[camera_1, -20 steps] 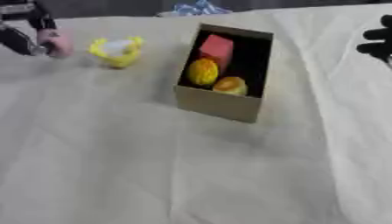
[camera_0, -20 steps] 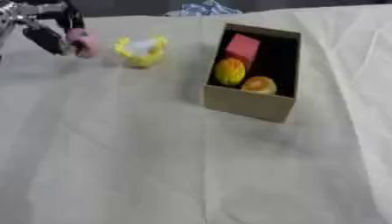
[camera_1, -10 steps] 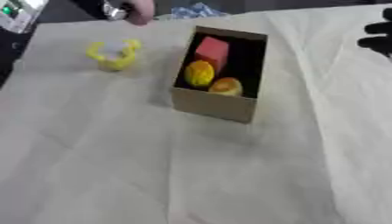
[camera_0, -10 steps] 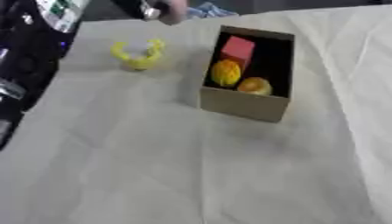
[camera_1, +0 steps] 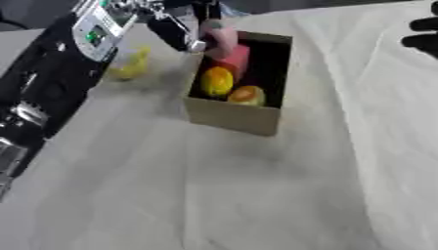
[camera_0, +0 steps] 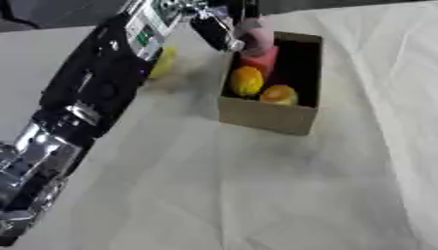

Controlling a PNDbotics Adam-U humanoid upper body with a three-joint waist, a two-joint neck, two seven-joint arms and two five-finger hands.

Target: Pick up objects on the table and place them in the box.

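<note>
Now, on the left side, the robot's black and silver left arm (camera_0: 85,102) crosses the pale cloth-covered table (camera_0: 256,195) from the near left corner up to the far middle. Partly behind this arm lies a small yellow object (camera_1: 130,63), on the cloth, just to the left of the box; its shape I cannot make out. The left hand (camera_0: 218,27) is above the far left corner of the open brown cardboard box (camera_0: 270,114), and its fingers are curled around a pale pink rounded object (camera_0: 256,30), which is over the box opening and, as it seems, not yet resting inside. In the box there are already a red block (camera_0: 261,59) at the far end, a yellow-orange round fruit-like thing (camera_0: 246,80) in the middle, and an orange round one (camera_0: 278,95) at the near end. At the far right edge, only in the right eye view, the right hand (camera_1: 424,34) shows as dark fingers, spread apart and holding nothing.

I judge the step is the placing of the pink object. The next move calls for lowering it a little and opening the fingers, so that it falls inside the walls and not on the rim; after that the yellow object remains.
</note>
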